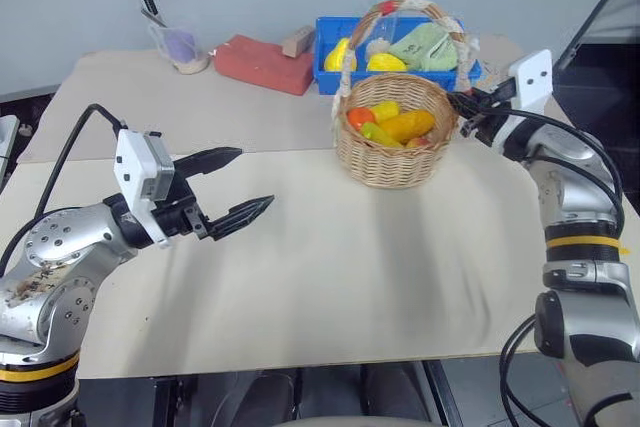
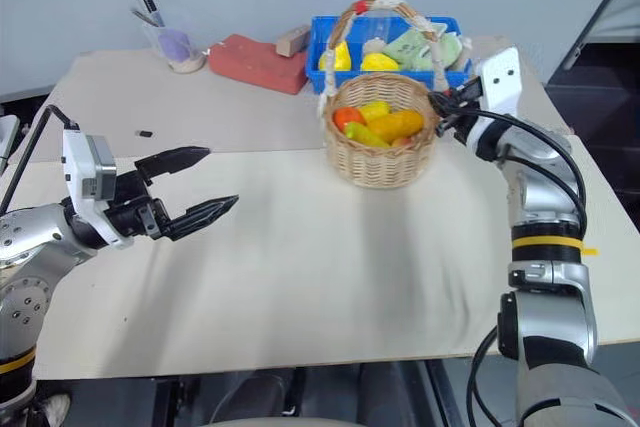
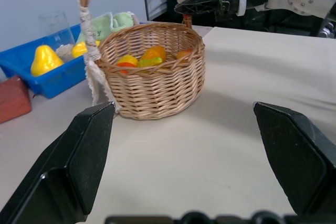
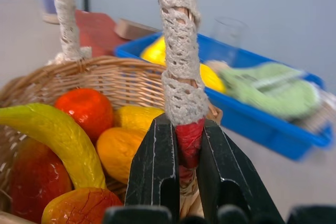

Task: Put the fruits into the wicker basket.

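The wicker basket (image 1: 386,163) stands at the far middle of the table, holding several fruits. Among them are a curved yellow banana (image 4: 59,132), a red-orange round fruit (image 4: 89,106) and a small red-and-yellow fruit (image 4: 79,206). My right gripper (image 4: 188,145) reaches in from the right and is shut on the red-banded foot of the basket's tape-wrapped handle (image 4: 181,51), at the rim. My left gripper (image 1: 250,179) hovers over the table's left part, well short of the basket, wide open and empty.
A blue plastic bin (image 1: 328,55) with yellow fruits and green cloth sits right behind the basket. A red brick (image 1: 262,63), a small wooden block (image 1: 297,40) and a glass cup (image 1: 180,47) stand at the back left. A beige mat (image 1: 330,277) covers the near table.
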Robot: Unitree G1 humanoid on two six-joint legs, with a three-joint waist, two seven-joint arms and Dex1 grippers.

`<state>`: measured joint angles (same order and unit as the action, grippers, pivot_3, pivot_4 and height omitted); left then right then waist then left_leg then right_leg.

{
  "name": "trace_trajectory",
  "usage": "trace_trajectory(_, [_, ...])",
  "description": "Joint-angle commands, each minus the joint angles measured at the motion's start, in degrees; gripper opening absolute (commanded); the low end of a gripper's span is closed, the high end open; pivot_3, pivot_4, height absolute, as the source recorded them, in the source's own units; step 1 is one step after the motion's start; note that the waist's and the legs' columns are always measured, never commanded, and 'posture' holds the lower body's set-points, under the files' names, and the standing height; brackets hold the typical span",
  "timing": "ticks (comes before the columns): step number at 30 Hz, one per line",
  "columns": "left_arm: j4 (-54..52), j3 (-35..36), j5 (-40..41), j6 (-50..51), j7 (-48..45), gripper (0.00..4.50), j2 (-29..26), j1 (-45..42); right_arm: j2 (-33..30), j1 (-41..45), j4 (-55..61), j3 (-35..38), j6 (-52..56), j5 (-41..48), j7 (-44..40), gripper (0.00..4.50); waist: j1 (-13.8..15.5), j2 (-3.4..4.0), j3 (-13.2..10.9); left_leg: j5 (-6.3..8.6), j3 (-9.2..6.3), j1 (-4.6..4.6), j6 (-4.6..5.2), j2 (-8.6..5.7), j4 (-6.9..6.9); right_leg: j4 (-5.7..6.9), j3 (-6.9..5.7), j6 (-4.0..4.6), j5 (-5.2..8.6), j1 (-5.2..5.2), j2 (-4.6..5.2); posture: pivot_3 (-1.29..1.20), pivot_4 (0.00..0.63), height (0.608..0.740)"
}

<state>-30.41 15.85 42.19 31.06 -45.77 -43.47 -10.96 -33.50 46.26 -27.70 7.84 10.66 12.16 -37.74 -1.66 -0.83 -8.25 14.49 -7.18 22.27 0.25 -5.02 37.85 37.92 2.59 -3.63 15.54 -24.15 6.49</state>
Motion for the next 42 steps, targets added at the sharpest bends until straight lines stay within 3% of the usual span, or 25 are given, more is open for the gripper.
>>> trace_trajectory(1, [0.2, 0.2, -0.3, -1.2, -0.6, 4.5, -0.3, -0.8, -0.1, 0.6, 0.9, 2.8, -1.6, 0.9, 2.2, 1.41, -0.2, 0.0, 0.0, 0.0, 0.0, 0.0, 0.0, 0.0, 0.0, 0.0, 0.0, 0.0, 0.0, 0.0, 0.0, 0.0, 0.15, 0.74])
trace_trajectory(8, [1.1, 1.0, -3.8, -0.6, 1.1, 4.5, -1.4, 0.9, -2.6, -2.1, 6.4, 3.7, 2.5, 3.0, -1.5, 3.78, -0.2, 0.0, 0.0, 0.01, 0.0, 0.0, 0.02, -0.01, 0.0, -0.02, -0.01, 0.0, 0.0, 0.02, 0.02, 0.0, 0.15, 0.74])
trace_trajectory(13, [1.8, 2.2, -11.3, 0.8, 3.6, 4.5, -5.5, 8.3, -9.6, -9.4, 18.3, 5.7, 10.1, 8.6, -9.3, 3.78, -0.1, 0.02, 0.0, 0.12, 0.0, 0.0, 0.21, 0.0, 0.0, -0.02, -0.01, 0.0, 0.0, 0.0, 0.0, 0.0, 0.15, 0.74])
trace_trajectory(23, [7.8, 16.9, -18.0, -3.0, -1.6, 4.5, -9.3, 26.3, -27.9, -26.2, 33.0, 1.7, 13.4, 9.0, -28.0, 3.78, 0.9, 0.04, 0.0, 0.34, 0.03, -0.07, 0.57, 0.08, -0.02, -0.31, -0.05, 0.0, 0.01, 0.13, 0.0, 0.0, 0.15, 0.74])
trace_trajectory(42, [6.9, 19.3, -16.9, 0.1, -4.4, 4.5, -9.8, 26.0, -27.9, -25.6, 31.0, 0.0, 12.4, 6.5, -29.0, 3.78, 1.5, 0.04, 0.0, 0.38, 0.04, -0.06, 0.58, 0.07, -0.01, -0.37, -0.07, 0.0, 0.0, 0.15, 0.07, 0.0, 0.15, 0.74])
